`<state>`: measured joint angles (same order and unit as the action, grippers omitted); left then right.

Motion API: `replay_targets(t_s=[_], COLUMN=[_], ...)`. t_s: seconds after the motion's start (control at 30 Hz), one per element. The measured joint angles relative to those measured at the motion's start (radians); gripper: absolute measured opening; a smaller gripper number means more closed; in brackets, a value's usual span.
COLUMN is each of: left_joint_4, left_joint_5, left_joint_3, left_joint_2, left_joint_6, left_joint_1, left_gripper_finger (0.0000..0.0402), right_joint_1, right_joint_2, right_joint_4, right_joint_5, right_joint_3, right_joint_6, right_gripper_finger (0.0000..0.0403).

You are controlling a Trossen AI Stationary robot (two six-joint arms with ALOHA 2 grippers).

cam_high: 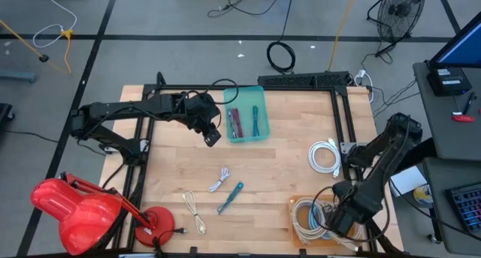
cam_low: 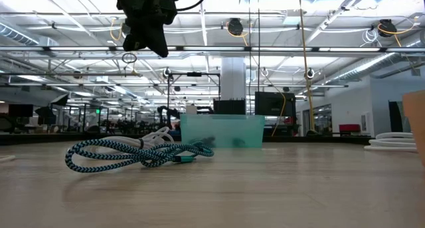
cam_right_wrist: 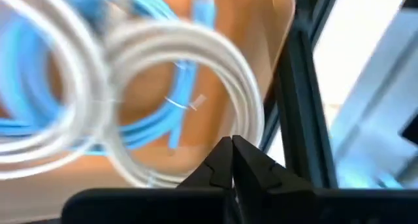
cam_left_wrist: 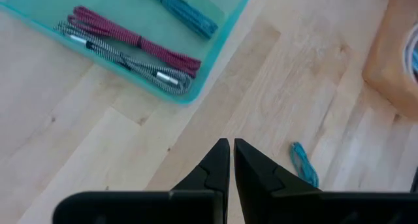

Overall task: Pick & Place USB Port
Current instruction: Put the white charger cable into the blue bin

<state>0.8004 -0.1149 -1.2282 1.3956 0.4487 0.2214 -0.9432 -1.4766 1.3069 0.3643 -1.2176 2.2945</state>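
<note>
The left gripper point(cam_high: 213, 135), fingers together and empty, hangs above the table at the teal tray's point(cam_high: 259, 135) eight o'clock. The teal cable point(cam_high: 230, 198) lies at the gripper's six o'clock. The right gripper point(cam_high: 340, 222), closed, is over the orange bin point(cam_high: 294, 207).

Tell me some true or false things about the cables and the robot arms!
1. The teal tray holds a red cable. True.
2. The left gripper is gripping a cable. False: it is shut on nothing, beside the tray.
3. A teal cable lies loose on the table. True.
4. The right gripper hovers over the teal tray. False: it is over the tan box of coiled cables.
</note>
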Motion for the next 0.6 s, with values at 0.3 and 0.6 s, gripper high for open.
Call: replay_targets(t_s=[0.3, 0.6], left_joint_4=[-0.050, -0.183], left_joint_5=[-0.082, -0.126], left_joint_3=[0.000, 0.000], left_joint_2=[0.000, 0.000], left_joint_6=[0.118, 0.306], left_joint_1=[-0.037, -0.322], left_gripper_finger=[0.0024, 0.0023], right_joint_1=[0.098, 0.265], right_joint_2=[0.112, 0.231], right_joint_4=[-0.013, -0.164], right_joint_5=[-0.544, -0.809], right_joint_3=[-0.073, -0.005], right_joint_6=[-0.143, -0.574], right_gripper_finger=[0.0000, 0.0000])
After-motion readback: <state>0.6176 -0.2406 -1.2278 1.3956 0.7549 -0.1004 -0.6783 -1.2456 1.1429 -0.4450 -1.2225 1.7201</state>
